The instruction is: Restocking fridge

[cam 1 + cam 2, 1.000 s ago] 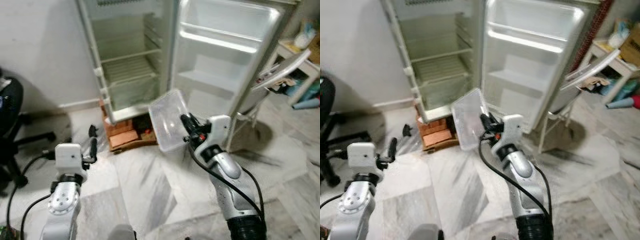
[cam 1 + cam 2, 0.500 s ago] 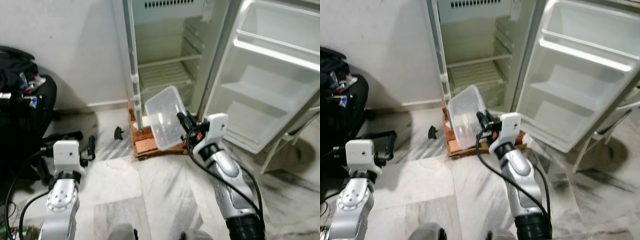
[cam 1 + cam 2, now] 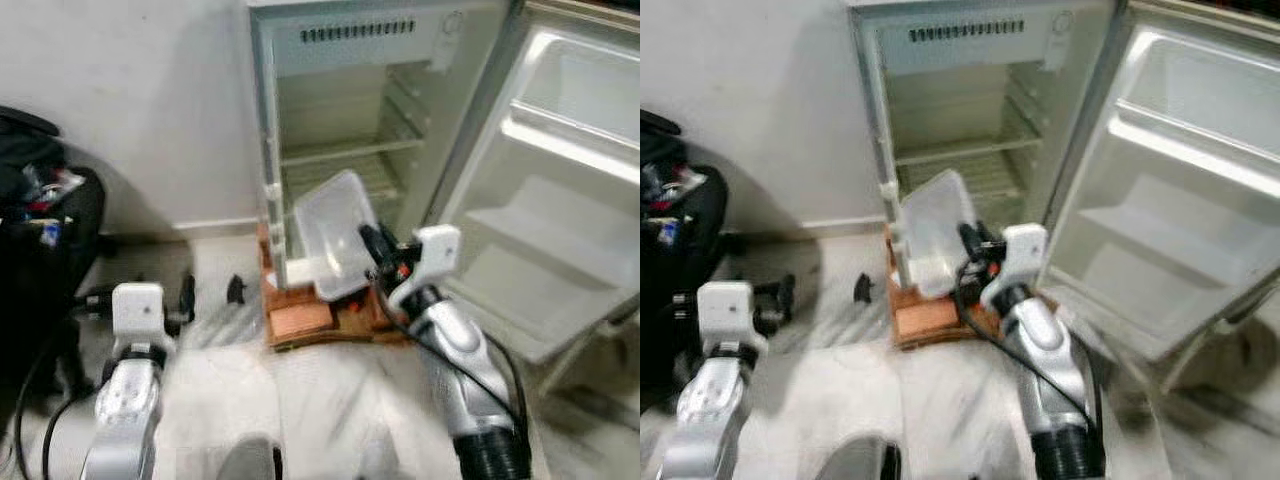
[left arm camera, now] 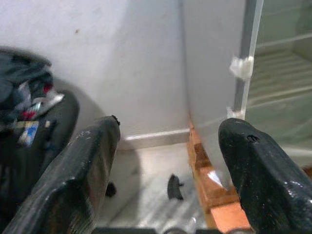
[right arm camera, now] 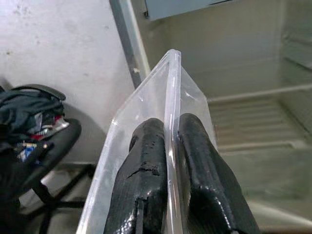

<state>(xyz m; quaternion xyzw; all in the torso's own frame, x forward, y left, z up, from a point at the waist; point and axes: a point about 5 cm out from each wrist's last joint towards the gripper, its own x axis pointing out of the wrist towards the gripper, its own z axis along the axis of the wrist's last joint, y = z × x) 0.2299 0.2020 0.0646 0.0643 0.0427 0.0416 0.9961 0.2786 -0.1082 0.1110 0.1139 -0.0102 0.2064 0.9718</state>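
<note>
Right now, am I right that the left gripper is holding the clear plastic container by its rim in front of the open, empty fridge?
Not quite: the right gripper holds the clear plastic container, not the left. The right wrist view shows its black fingers pinching the container's rim, facing the open, empty white fridge. The left gripper is open and holds nothing, as the left wrist view shows.

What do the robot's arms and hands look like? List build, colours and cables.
Both arms are silver metal with white boxy wrist blocks. The right arm has a ribbed black cuff near its base and loose black cables. Each hand, left hand and right hand, has two thick, rounded black fingers with a rough, scuffed surface.
</note>
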